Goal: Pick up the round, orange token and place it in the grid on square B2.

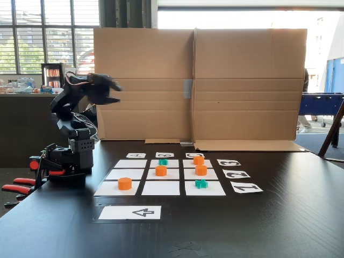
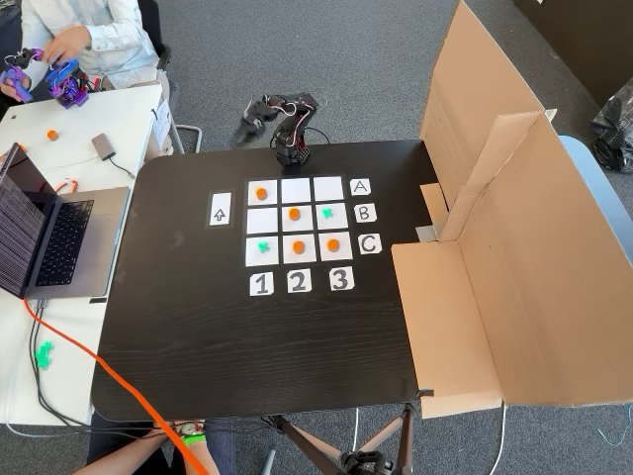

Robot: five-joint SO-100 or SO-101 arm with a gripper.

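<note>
The grid [image 2: 297,190] of white paper squares lies mid-table, also at grid [image 1: 160,187]. One round orange token [image 1: 160,170] rests on the centre square B2 [image 2: 287,224], token [image 2: 294,214]. Other orange tokens sit on a corner square [image 1: 124,183] and on two squares in row C [image 2: 299,246] [image 2: 333,244]. The black arm is folded back at the table edge. Its gripper [image 1: 117,93] hangs high above the table, well clear of the grid, fingers apart and holding nothing. In the top-down fixed view the gripper [image 2: 309,102] sits beyond the table edge.
Two teal cross tokens [image 1: 163,162] [image 1: 201,184] lie on grid squares. A white arrow card [image 1: 130,212] lies in front. A cardboard wall [image 1: 199,86] stands behind the grid. Red-handled clamps [image 1: 21,185] hold the arm base. A laptop [image 2: 49,237] and a person [image 2: 89,30] are at the side table.
</note>
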